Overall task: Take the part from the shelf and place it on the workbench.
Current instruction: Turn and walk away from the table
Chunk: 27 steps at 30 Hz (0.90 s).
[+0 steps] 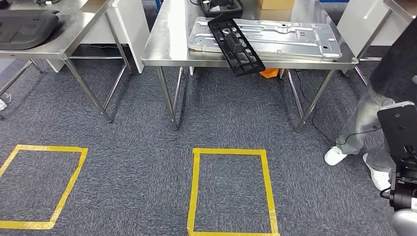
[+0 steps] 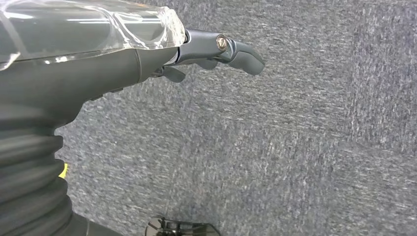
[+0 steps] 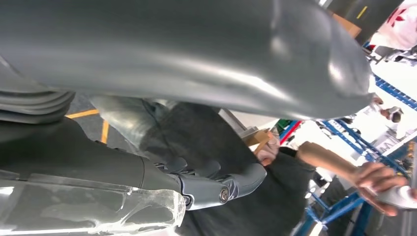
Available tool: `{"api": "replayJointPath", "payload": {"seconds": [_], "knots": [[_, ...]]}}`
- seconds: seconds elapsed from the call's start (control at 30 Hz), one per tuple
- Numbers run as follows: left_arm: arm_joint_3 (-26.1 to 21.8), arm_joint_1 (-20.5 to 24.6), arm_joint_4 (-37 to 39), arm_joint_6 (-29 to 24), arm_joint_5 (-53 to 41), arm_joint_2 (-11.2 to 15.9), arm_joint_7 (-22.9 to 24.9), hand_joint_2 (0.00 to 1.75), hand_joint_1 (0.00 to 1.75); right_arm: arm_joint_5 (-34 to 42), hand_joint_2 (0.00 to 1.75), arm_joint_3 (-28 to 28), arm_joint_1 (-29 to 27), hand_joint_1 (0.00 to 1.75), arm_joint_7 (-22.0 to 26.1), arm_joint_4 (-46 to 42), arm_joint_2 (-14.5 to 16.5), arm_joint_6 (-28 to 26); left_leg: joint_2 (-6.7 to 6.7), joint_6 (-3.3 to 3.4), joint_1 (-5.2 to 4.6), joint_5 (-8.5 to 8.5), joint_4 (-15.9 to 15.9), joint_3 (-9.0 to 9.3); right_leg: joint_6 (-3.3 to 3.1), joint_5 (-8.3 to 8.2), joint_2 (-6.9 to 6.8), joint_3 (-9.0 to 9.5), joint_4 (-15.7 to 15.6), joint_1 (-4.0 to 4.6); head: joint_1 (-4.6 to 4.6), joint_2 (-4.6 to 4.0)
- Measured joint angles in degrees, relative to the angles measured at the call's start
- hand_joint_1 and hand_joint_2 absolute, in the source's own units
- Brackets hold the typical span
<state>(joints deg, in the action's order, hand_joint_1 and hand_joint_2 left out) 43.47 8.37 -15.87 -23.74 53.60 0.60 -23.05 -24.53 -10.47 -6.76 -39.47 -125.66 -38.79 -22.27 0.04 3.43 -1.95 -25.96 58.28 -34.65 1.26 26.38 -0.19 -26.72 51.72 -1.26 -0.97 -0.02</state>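
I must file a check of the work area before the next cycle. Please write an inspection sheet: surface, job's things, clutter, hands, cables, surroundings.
Surface: shiny stainless steel workbench, centre, on grey carpet.
Job's things: black slotted plastic frame part lies slantwise on a large silver stamped metal plate, its near end past the bench edge.
Clutter: brown cardboard box and black tray at the bench's far side; orange object beneath.
Hands: left hand over the carpet, holding nothing; right hand holding nothing, grip state unclear.
Cables: thin black cable on the floor by the right bench leg.
Surroundings: second steel table left; yellow tape squares; person at right.
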Motion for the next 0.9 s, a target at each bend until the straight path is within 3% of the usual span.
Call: {"api": "replayJointPath", "payload": {"seconds": [0.07, 0.1, 0.13, 0.17, 0.2, 0.27, 0.3, 0.33, 0.4, 0.47, 0.57, 0.6, 0.63, 0.67, 0.73, 0.8, 0.83, 0.9], "knots": [[0.01, -0.04, 0.0, -0.04, 0.02, -0.03, -0.01, 1.75, 0.0, -0.1, 0.0, 0.0, -0.01, 0.0, 0.0, 0.01, 0.07, 0.0, -0.02, -0.97, 0.86, -5.09, 8.43, -2.8, -0.12, -0.88, -0.03, -1.19, 0.04, -0.07, 0.05, 0.0], [0.01, -0.06, 0.0, -0.06, 0.04, -0.03, -0.01, 1.75, 0.0, -0.19, 0.0, 0.0, -0.04, 0.0, 0.0, 0.01, 0.09, 0.0, -0.02, -1.32, 1.28, -6.33, 11.67, -3.59, 0.0, -1.3, -0.04, -1.79, 0.06, -0.12, 0.07, 0.0], [0.01, -0.07, 0.0, -0.08, 0.06, -0.04, -0.01, 1.75, 0.0, -0.26, 0.0, 0.01, -0.08, 0.0, 0.0, 0.01, 0.11, 0.0, -0.02, -1.57, 1.63, -6.29, 12.86, -3.4, 0.18, -1.72, -0.03, -2.34, 0.08, -0.2, 0.07, 0.0], [0.01, -0.07, 0.0, -0.08, 0.07, -0.05, -0.01, 1.75, 0.0, -0.35, 0.0, 0.0, -0.11, 0.0, 0.0, 0.01, 0.13, 0.0, -0.01, -1.75, 1.88, -5.2, 11.63, -2.06, 0.4, -2.08, -0.01, -2.83, 0.1, -0.32, 0.06, 0.0], [0.01, -0.05, 0.0, -0.08, 0.07, -0.07, -0.01, 1.75, 0.0, -0.44, 0.0, -0.01, -0.14, 0.0, 0.0, 0.01, 0.14, 0.0, -0.02, -1.81, 2.02, -3.53, 8.04, 0.46, 0.65, -2.43, 0.0, -3.22, 0.11, -0.44, 0.06, 0.0], [0.01, 0.07, 0.0, -0.08, 0.06, -0.08, -0.01, 1.75, 0.0, -0.74, 0.0, -0.07, -0.13, 0.0, 0.0, 0.01, 0.14, 0.02, -0.12, -1.55, 1.94, -1.03, -1.61, 6.56, 1.25, -3.01, 0.0, -3.78, 0.13, -0.61, 0.06, 0.0], [0.01, 0.16, 0.0, -0.08, 0.06, -0.07, -0.02, 1.75, 0.0, -0.94, 0.0, -0.09, -0.12, 0.0, 0.0, 0.01, 0.14, 0.03, -0.17, -1.34, 1.8, -0.54, -5.22, 8.69, 1.62, -3.35, -0.02, -3.99, 0.11, -0.65, 0.05, 0.0], [0.01, 0.22, 0.0, -0.08, 0.06, -0.07, -0.03, 1.75, 0.0, -1.12, 0.0, -0.11, -0.1, 0.0, 0.0, 0.01, 0.13, 0.05, -0.21, -1.09, 1.6, -0.45, -7.15, 9.69, 2.01, -3.7, -0.04, -4.19, 0.08, -0.68, 0.04, 0.0], [0.01, 0.17, 0.0, -0.07, 0.07, -0.08, -0.05, 1.75, 0.0, -1.32, 0.0, -0.12, -0.11, 0.0, 0.0, 0.01, 0.12, 0.09, -0.16, -0.44, 1.44, 0.07, -8.1, 9.6, 2.79, -4.28, -0.06, -4.53, -0.09, -0.77, 0.02, 0.0], [0.01, 0.12, 0.0, -0.06, 0.08, -0.16, -0.05, 1.75, 0.0, -1.37, 0.0, -0.13, -0.12, 0.0, 0.0, 0.01, 0.11, 0.13, 0.02, 0.56, 1.53, 1.04, -8.55, 9.04, 3.13, -2.45, 0.0, -5.57, 1.77, -0.87, -0.03, 0.0], [-0.01, 0.17, 0.0, -0.06, 0.08, -0.24, -0.05, 1.75, 0.0, -1.37, 0.0, -0.12, -0.16, 0.0, 0.0, 0.02, 0.15, 0.23, 0.28, 1.46, 1.38, 2.18, -8.61, 7.8, 3.24, 4.89, 0.07, -9.76, 13.07, -0.84, -0.12, 0.0], [-0.01, 0.14, 0.0, -0.06, 0.08, -0.26, -0.05, 1.75, 0.0, -1.38, 0.0, -0.11, -0.19, 0.0, 0.0, 0.03, 0.19, 0.25, 0.31, 1.52, 1.28, 2.48, -8.53, 7.36, 3.33, 6.25, 0.07, -10.75, 16.47, -0.82, -0.13, 0.0], [0.0, 0.11, 0.0, -0.05, 0.09, -0.29, -0.05, 1.75, 0.0, -1.42, 0.0, -0.11, -0.2, 0.0, 0.0, 0.03, 0.22, 0.28, 0.34, 1.52, 1.21, 2.75, -8.39, 6.89, 3.4, 6.41, 0.07, -10.8, 17.99, -0.83, -0.13, 0.0], [0.01, 0.09, 0.0, -0.03, 0.1, -0.32, -0.05, 1.75, 0.0, -1.54, 0.0, -0.11, -0.21, 0.0, 0.0, 0.03, 0.26, 0.33, 0.35, 1.44, 1.22, 2.98, -8.19, 6.42, 3.44, 5.36, 0.07, -9.58, 16.9, -0.87, -0.13, 0.0], [0.01, 0.11, 0.0, 0.02, 0.14, -0.33, -0.05, 1.75, 0.0, -1.79, 0.0, -0.11, -0.18, 0.0, 0.0, 0.03, 0.29, 0.45, 0.34, 1.15, 1.31, 3.25, -7.53, 5.59, 3.53, 2.12, 0.05, -4.23, 8.91, -1.01, -0.14, 0.0], [0.0, 0.18, 0.0, 0.04, 0.17, -0.32, -0.07, 1.75, 0.0, -2.0, 0.0, -0.12, -0.11, 0.0, 0.0, 0.02, 0.31, 0.58, 0.28, 0.66, 1.14, 3.43, -6.7, 4.77, 3.42, 0.58, 0.17, 0.02, 1.7, -0.88, -0.13, 0.0], [0.0, 0.2, 0.0, 0.04, 0.19, -0.31, -0.09, 1.75, 0.0, -2.13, 0.0, -0.13, -0.08, 0.0, 0.0, 0.02, 0.33, 0.63, 0.25, 0.38, 1.01, 3.58, -6.32, 4.38, 3.25, 0.58, 0.23, 0.6, 0.41, -0.78, -0.09, 0.0], [0.01, 0.15, 0.0, 0.02, 0.19, -0.31, -0.11, 1.75, 0.0, -2.33, 0.0, -0.13, -0.11, 0.0, 0.0, 0.03, 0.45, 0.69, 0.21, -0.19, 0.96, 3.84, -5.75, 3.73, 2.62, 0.41, 0.25, -0.09, 0.58, -0.73, -0.06, 0.0]]}}
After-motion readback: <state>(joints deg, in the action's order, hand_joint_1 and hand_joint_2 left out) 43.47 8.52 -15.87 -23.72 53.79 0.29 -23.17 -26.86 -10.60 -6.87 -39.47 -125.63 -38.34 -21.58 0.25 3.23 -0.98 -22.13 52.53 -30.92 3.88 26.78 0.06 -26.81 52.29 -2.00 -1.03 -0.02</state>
